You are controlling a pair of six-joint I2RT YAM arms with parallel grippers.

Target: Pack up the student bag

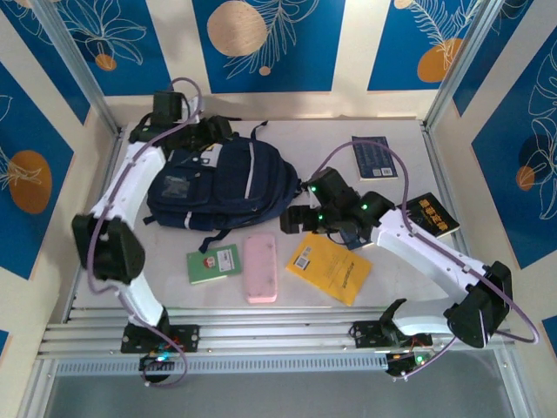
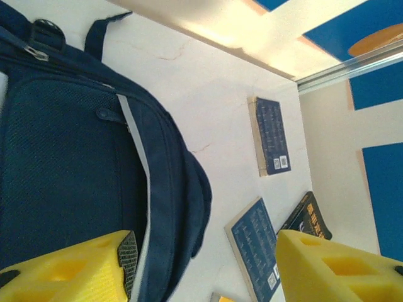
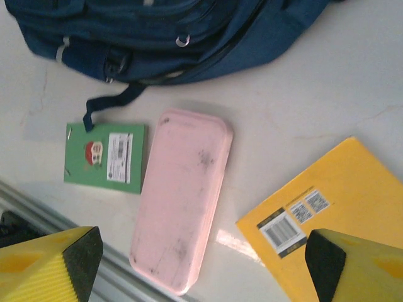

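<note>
White tabletop (image 1: 287,139), boxed in by blue-and-cream panels, carries everything. At its 10 o'clock lies the student bag (image 1: 222,183), flat, with its zips apparently closed. No opening shows, so I cannot tell what it holds, and every loose item sits outside it.

Over the bag's 12 o'clock end hangs the left gripper (image 2: 204,248), spread wide and empty. A tug on a zip could drag the limp fabric instead of opening it. The strap (image 3: 104,104) trailing from the bag's 6 o'clock side touches the green notebook (image 1: 214,263), so a sliding bag could pull that along.

Just right of it lie the pink pencil case (image 1: 260,267) and the yellow book (image 1: 329,267). Both are low and flat, so fingers may skid off them.

Between those 2 hovers the right gripper (image 3: 203,245), also spread and empty. A dark blue book (image 1: 376,158) waits at 2 o'clock and a black book (image 1: 432,214) at 3 o'clock, close to the arm's sweep.
</note>
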